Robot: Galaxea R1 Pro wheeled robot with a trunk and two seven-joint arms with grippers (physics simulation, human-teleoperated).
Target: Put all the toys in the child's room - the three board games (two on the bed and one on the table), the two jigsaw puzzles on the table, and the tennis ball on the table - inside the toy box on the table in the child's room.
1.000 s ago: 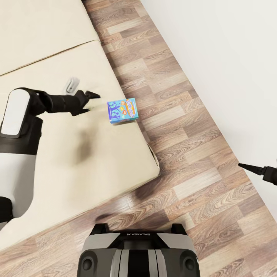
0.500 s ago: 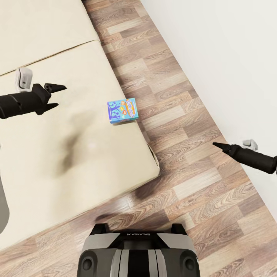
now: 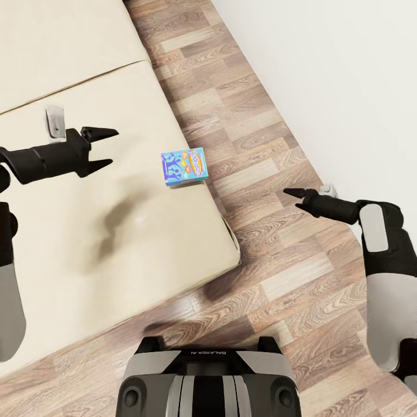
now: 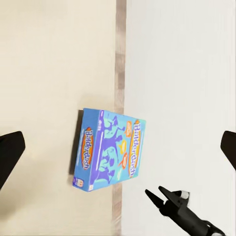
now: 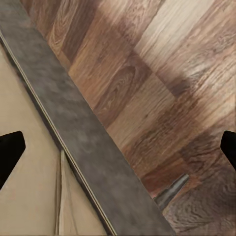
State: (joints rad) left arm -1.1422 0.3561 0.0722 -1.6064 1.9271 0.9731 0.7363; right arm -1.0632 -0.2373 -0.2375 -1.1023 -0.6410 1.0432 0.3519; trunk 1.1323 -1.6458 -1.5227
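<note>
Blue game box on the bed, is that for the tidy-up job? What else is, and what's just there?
For the job:
- Balderdash board game, lying near the bed's edge
- bed it rests on
- left gripper, jaws open, empty

Just there:
- wooden floor
- white wall
- right gripper, over the floor

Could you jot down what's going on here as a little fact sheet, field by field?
Place: beside the bed, on a wood floor
Toy in view: blue Balderdash board game, lying at the mattress edge
Left gripper: open, above the bed, pointed at the game, not touching it
Right gripper: above the floor, holding nothing; open or shut unclear
Game status: not yet picked up
</note>
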